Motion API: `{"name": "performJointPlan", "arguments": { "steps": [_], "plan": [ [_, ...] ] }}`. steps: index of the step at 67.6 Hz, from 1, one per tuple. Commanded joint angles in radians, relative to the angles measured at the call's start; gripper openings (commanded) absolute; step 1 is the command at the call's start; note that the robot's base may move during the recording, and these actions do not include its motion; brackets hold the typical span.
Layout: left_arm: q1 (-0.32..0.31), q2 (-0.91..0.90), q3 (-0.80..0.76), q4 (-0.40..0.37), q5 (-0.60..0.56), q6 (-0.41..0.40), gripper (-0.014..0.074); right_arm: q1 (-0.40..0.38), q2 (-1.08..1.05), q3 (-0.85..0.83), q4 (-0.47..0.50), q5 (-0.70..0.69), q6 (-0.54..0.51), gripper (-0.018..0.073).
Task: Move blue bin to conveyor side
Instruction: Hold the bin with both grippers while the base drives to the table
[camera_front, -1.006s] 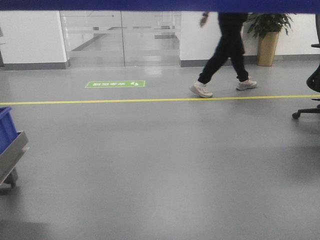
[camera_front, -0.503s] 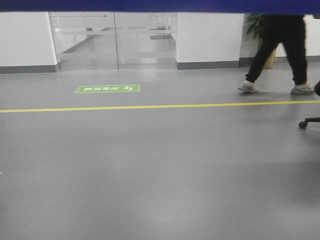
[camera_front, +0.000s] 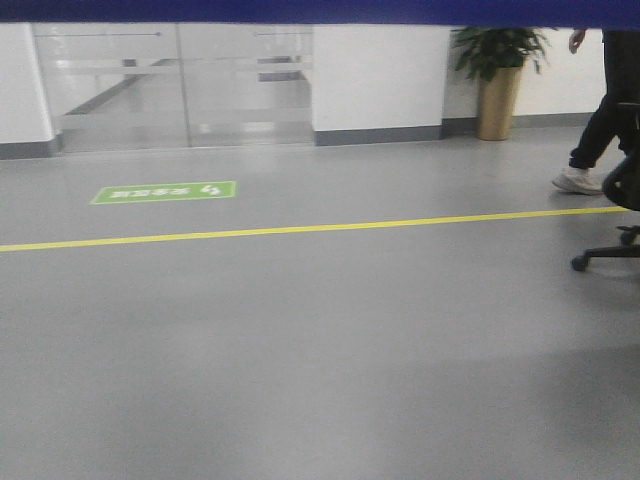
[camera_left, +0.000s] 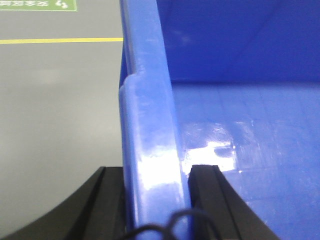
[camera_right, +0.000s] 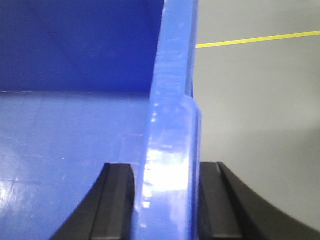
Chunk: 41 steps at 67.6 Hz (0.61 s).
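The left gripper (camera_left: 157, 172) is nearest in its wrist view. It is clamped on a side wall of the blue bin (camera_left: 250, 120), with one black finger (camera_left: 102, 200) outside the wall and the other (camera_left: 210, 197) inside, both pressed against the glossy plastic. A thin black cable (camera_left: 150, 231) loops across the bottom of that view. The right gripper (camera_right: 165, 172) grasps the wall on its own side in the same way: one finger is inside above the bin's floor, the other is outside, and the thick rim runs up between them. The bin is therefore held by both arms, one wall in each grip. Its smooth interior fills the inner half of each wrist view, and light glints off its floor beside the left gripper's inner finger.

Outside each gripped wall lies the grey floor (camera_front: 320, 360); whether the bin rests on anything cannot be told. A dark blue band (camera_front: 320, 10) spans the top edge of the front view (too cropped to say what it belongs to).

Farther out, a yellow line (camera_front: 300, 228) crosses the floor, with a green sign (camera_front: 165, 191) just beyond it. At the right edge an office chair (camera_front: 610, 253) stands by the line. Behind it is a person (camera_front: 600, 120) in dark trousers and white shoes.

At the back are glass doors (camera_front: 180, 85), a white wall (camera_front: 375, 75) and a potted plant (camera_front: 497, 50) in a tall tan pot.
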Motion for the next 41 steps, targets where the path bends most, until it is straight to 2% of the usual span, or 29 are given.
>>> {"name": "performJointPlan", "arguments": {
  "steps": [1,41],
  "plan": [
    [0.005,-0.015,-0.015,0.071,-0.109,0.016,-0.0009,-0.004,-0.017,-0.017,-0.08,-0.114,-0.018,-0.0081],
    [0.005,-0.015,-0.015,0.071,-0.109,0.016,-0.0009,-0.004,-0.017,-0.017,-0.08,-0.118,-0.018,-0.0081]
  ]
}}
